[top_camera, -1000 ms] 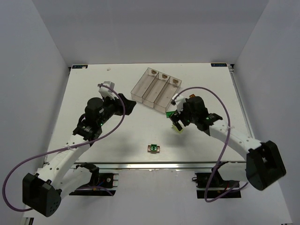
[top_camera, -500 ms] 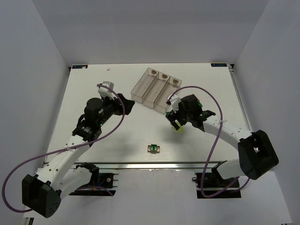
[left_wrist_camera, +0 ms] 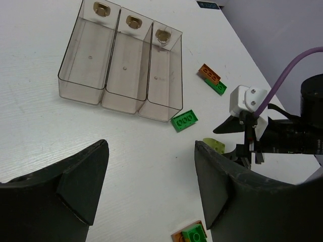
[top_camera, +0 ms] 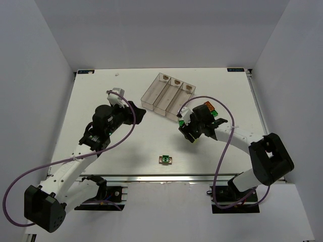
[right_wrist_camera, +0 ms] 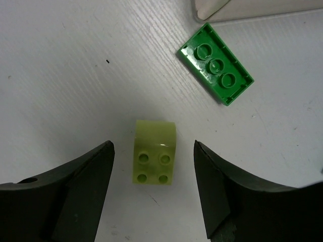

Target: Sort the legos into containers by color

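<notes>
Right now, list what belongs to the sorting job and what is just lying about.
Job:
containers
bright green brick
yellow-green brick
orange and green pair, right of the bins
orange-green stack, near the front edge

Lying about:
purple cables
corner tags

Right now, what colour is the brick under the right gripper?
Pale yellow-green brick; see right wrist view.

a robotics lab cell: white table [top_camera: 146,141] boxed in by plain white walls [top_camera: 161,35] (two cabled arms [top_camera: 75,161] bolted at its edge).
</notes>
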You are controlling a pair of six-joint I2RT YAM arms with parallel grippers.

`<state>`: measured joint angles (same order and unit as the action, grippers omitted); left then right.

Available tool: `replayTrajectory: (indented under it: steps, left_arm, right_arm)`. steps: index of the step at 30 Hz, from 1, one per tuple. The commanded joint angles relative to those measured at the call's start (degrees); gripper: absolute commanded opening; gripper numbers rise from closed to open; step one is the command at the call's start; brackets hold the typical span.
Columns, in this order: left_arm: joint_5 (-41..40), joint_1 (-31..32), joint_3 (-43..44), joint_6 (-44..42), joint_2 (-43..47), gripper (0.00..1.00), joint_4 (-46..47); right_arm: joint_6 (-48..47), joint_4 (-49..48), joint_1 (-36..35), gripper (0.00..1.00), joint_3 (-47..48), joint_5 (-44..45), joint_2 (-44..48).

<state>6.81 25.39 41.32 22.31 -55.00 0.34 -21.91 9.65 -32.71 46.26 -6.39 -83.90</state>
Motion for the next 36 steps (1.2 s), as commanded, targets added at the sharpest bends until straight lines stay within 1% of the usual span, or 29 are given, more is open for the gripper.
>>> replayTrajectory:
  steps: [1, 9, 11, 12, 13, 16, 19, 22, 23, 25, 27, 30, 36]
  left_arm:
    - [0.0, 0.5, 1.7, -0.3, 1.4, 0.78, 0.0]
    - [-0.7, 0.9, 1.4, -0.4, 2.4, 0.78, 0.0]
    - [-0.6, 1.0, 1.3, -0.4, 2.4, 0.78, 0.0]
    - [-0.6, 1.0, 1.4, -0.4, 2.0, 0.78, 0.0]
    - [-0.4, 1.0, 1.3, -0.3, 2.0, 0.78, 0.0]
    - [0.2, 1.1, 1.2, -0.1, 1.5, 0.77, 0.2]
    - [0.8, 1.1, 1.2, 0.1, 1.0, 0.78, 0.4]
    - [1.7, 1.1, 1.0, 0.2, 0.8, 0.78, 0.8]
    - [2.3, 1.1, 0.9, 0.2, 0.9, 0.78, 1.2]
    - [3.6, 1.1, 0.5, 0.3, 1.1, 0.77, 1.9]
    - [5.7, 1.1, 0.1, 0.6, 1.6, 0.78, 3.5]
    - [8.6, 1.2, -1.3, 0.9, 2.6, 0.78, 6.0]
    - [16.4, 1.2, -4.6, 3.5, 3.3, 0.80, 15.0]
  right_arm:
    - [-1.4, 1.2, 0.0, 0.69, 0.7, -1.0, -1.2]
    - [-1.2, 1.2, 0.2, 0.64, 0.8, -0.2, -1.9]
    - [-1.2, 1.2, 0.3, 0.60, 0.8, -0.1, -1.6]
    - [-0.9, 1.2, 0.4, 0.55, 0.8, -0.3, -1.6]
    - [-1.0, 1.2, 0.5, 0.53, 0.8, -0.3, -1.6]
    - [-0.9, 1.6, 0.4, 0.48, 1.0, -0.6, -2.1]
    - [-0.9, 1.6, 0.4, 0.47, 1.1, -0.6, -2.3]
    - [-0.8, 2.0, 0.4, 0.43, 1.3, -0.7, -2.5]
    - [-0.8, 2.0, 0.4, 0.38, 1.3, -0.8, -2.4]
    - [-0.5, 2.0, 0.5, 0.34, 1.5, -0.9, -2.0]
    - [-0.2, 1.9, 0.5, 0.27, 1.3, -1.0, -1.5]
    - [0.2, 1.6, 0.5, 0.22, 1.5, -1.6, -0.7]
    - [3.1, 2.5, 2.1, 0.07, 2.2, -7.4, 3.1]
